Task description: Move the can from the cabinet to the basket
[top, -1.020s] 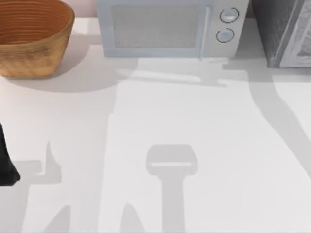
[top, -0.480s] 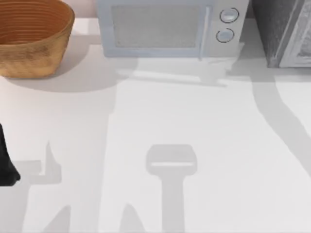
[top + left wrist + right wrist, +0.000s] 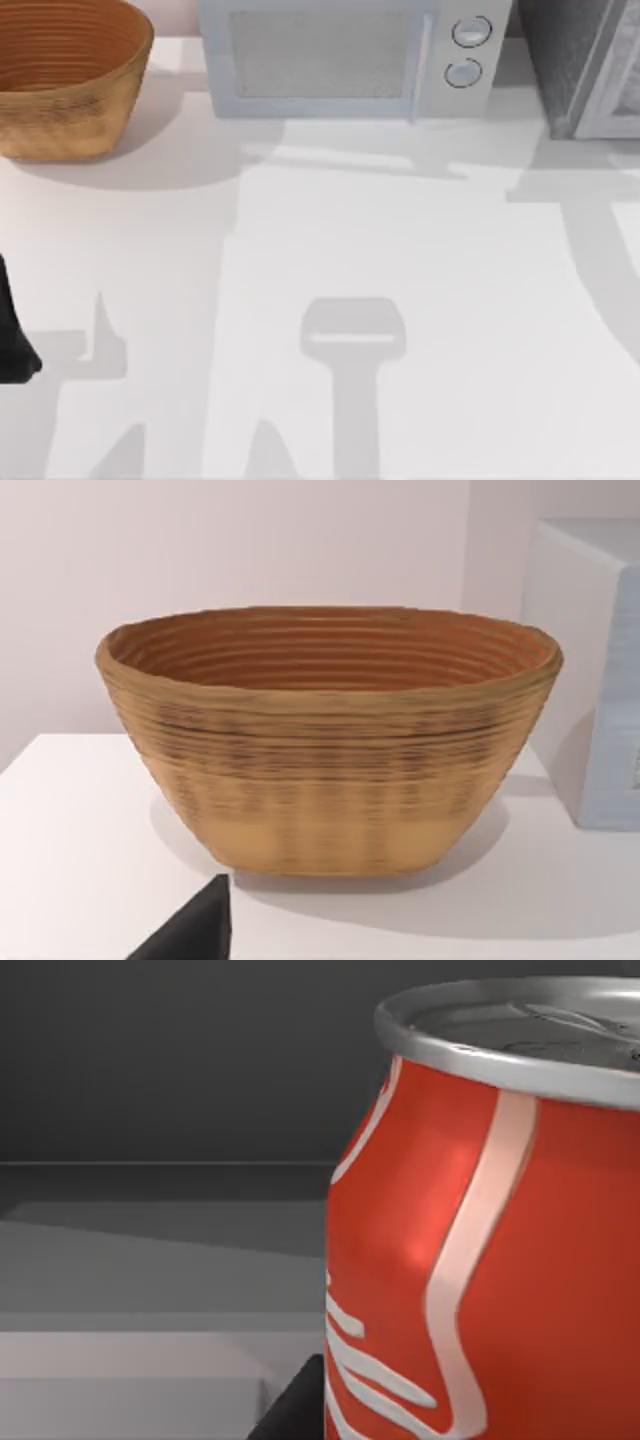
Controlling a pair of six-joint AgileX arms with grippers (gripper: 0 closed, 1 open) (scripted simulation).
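Right tool point(image 3: 292, 1415) holding can, drawing back out at cabinet's front edge

Seen from the right wrist: red can point(image 3: 480, 1240) with white script and silver rim, upright, very near the camera. Dark cabinet point(image 3: 150, 1060) wall behind it, pale grey shelf floor beneath. Small dark wedge beside the can's base, probably part of the right tool. Tool closed on the can.

From above: cabinet at the desk's point(image 3: 400, 250) far right corner, light grey microwave point(image 3: 345, 60) in the middle at the back, round woven basket point(image 3: 65, 75) at the far left corner, well apart from the cabinet.

Left arm point(image 3: 12, 335) parked at the desk's left edge. Left tool point(image 3: 195, 932) facing the basket, grip impossible to tell.

Judged stage: can grasped, being carried out of the cabinet.

Possible trouble from here:
- Slipping from the smooth round wall, if gripped too high near the rim.
- Catching the cabinet's edge on the way out, if drawn back at an angle.
- Clipping the microwave on the long carry across to the basket, if carried too low.
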